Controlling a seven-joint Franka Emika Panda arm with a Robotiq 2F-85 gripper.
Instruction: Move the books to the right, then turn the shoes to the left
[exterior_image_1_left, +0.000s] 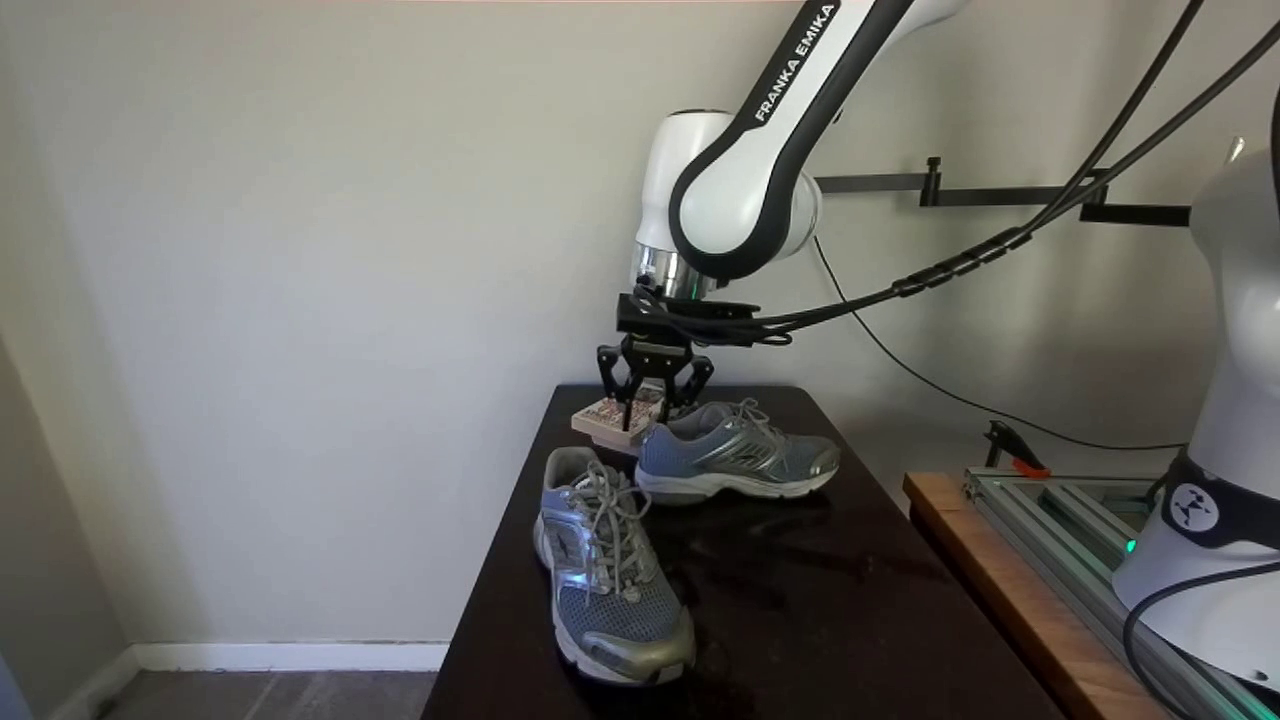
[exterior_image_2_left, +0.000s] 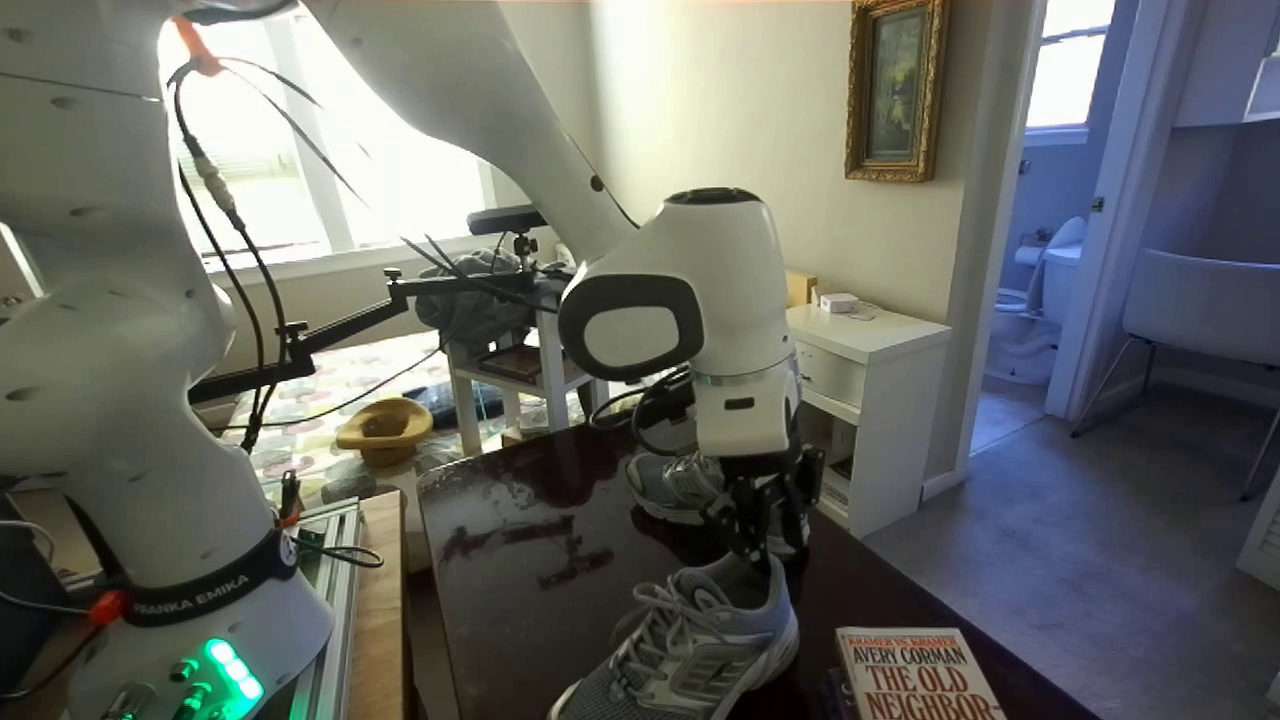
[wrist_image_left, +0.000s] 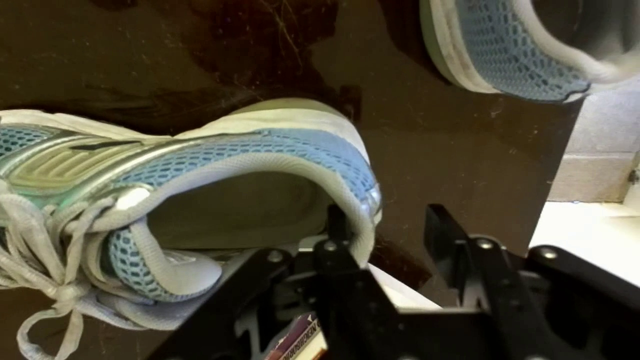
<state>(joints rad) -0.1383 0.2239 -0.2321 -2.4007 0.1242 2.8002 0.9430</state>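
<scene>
My gripper (wrist_image_left: 387, 221) stands open at the heel of the shoe (wrist_image_left: 320, 145) beside the books. In the wrist view, one finger reaches into the shoe's opening against the padded collar, while the opposite finger is outside, with a gap behind the heel. That same grey-blue shoe (exterior_image_1_left: 740, 455) lies on its sole at the table's far part in an exterior view. Its partner (exterior_image_1_left: 610, 570) rests closer to that camera, toe forward. The small stack of books (exterior_image_2_left: 915, 675) lies past the heel; the gripper partly covers the books (wrist_image_left: 302, 337) in the wrist view.
Both shoes and books share a dark table (exterior_image_1_left: 800, 610); the books are near its edge. A wall (exterior_image_1_left: 300, 300) rises behind. The robot's base (exterior_image_2_left: 200, 620) sits on a wooden bench alongside. Black cables (exterior_image_1_left: 900, 290) hang from the wrist. A white cabinet (exterior_image_2_left: 890, 420) stands beyond the table.
</scene>
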